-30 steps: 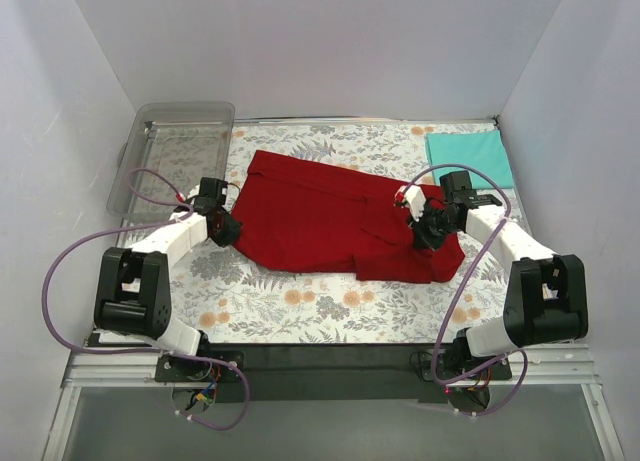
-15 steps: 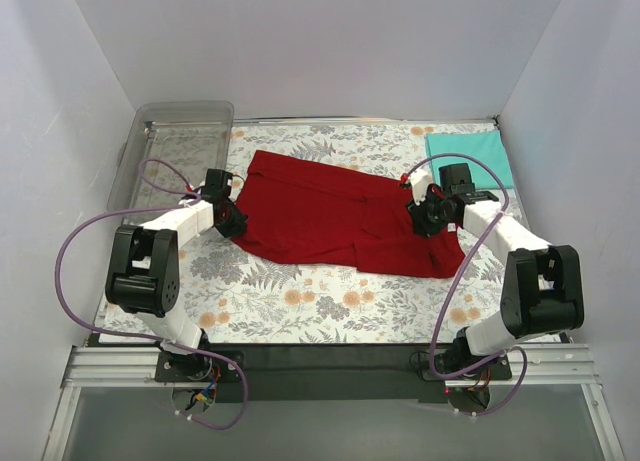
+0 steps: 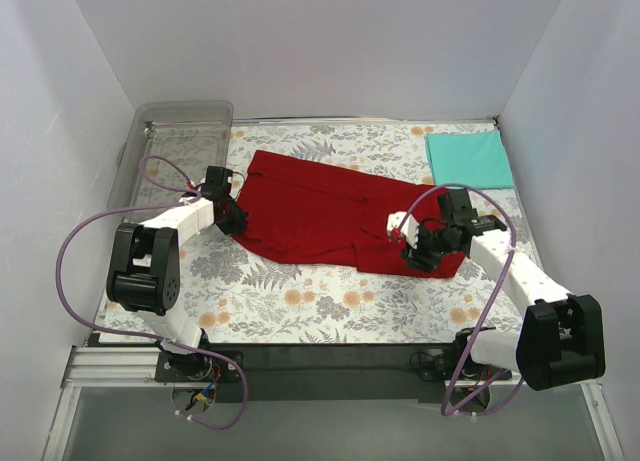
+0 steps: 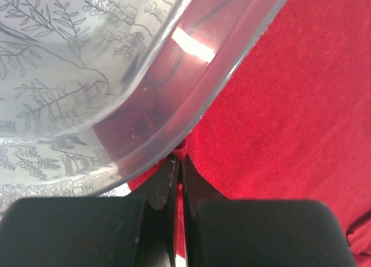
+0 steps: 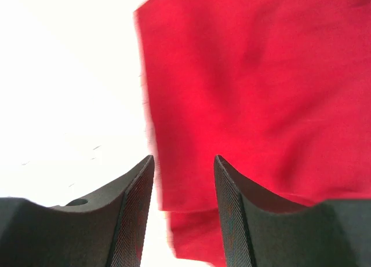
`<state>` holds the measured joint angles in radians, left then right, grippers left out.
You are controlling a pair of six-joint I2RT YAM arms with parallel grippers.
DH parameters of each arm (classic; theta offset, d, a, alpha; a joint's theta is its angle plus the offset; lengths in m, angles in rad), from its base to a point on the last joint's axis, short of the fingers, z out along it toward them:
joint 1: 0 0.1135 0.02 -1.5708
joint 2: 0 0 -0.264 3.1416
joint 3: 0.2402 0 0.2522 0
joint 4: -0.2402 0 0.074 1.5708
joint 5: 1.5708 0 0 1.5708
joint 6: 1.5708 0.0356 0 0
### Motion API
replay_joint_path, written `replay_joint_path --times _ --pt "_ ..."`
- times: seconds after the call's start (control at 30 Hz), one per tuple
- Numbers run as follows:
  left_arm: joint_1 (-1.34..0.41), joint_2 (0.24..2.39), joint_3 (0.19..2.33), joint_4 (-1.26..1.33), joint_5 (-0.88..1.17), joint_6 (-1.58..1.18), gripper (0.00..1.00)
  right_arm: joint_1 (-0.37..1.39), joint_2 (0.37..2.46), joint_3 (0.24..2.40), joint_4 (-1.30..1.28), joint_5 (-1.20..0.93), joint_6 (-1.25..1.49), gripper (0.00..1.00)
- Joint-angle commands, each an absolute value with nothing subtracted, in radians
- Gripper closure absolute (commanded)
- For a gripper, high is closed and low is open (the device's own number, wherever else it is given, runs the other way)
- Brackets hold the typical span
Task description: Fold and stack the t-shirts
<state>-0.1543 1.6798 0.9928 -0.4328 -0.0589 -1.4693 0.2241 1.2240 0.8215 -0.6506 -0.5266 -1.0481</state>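
The red t-shirt lies flattened across the middle of the flower-patterned surface. It runs from its far left corner down towards the near right, with a fold line crossing its right-hand part. The teal t-shirt lies as a flat folded rectangle in the far right corner, almost touching the red one.

The left pincer sits at the red shirt's left edge. In the left wrist view its fingers are pressed tight together, and a small nub of red cloth is caught at their tips. The right pincer is over the shirt's near right corner. Its wrist view shows the two ribbed fingers standing moderately apart with nothing between them. The shirt's edge runs below the gap, red cloth to one side and washed-out bright surface to the other, and that view is somewhat blurred.

A clear plastic bin stands in the far left corner. Its curved rim looms just beyond the left pincer in the left wrist view, tinted red where the cloth shows in it. Purple cables loop from both arms.
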Motion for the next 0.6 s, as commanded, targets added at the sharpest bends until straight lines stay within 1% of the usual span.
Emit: replay_joint_path --times 0.0,0.2,0.43,0.57 --pt "-0.150 1.652 1.005 -0.423 -0.057 -1.459 1.00 0.241 1.212 0.747 -0.697 -0.503 -1.137 0.55" --pt "-0.150 1.654 1.002 -0.423 -0.051 -1.460 1.00 0.291 1.227 0.663 -0.554 -0.404 -1.062 0.54" --pt "-0.150 1.646 0.996 -0.423 -0.054 -1.456 1.00 0.307 1.290 0.650 -0.479 -0.324 -1.020 0.55" --pt "-0.150 1.649 0.993 -0.419 -0.049 -1.454 1.00 0.310 1.310 0.638 -0.459 -0.308 -1.014 0.57"
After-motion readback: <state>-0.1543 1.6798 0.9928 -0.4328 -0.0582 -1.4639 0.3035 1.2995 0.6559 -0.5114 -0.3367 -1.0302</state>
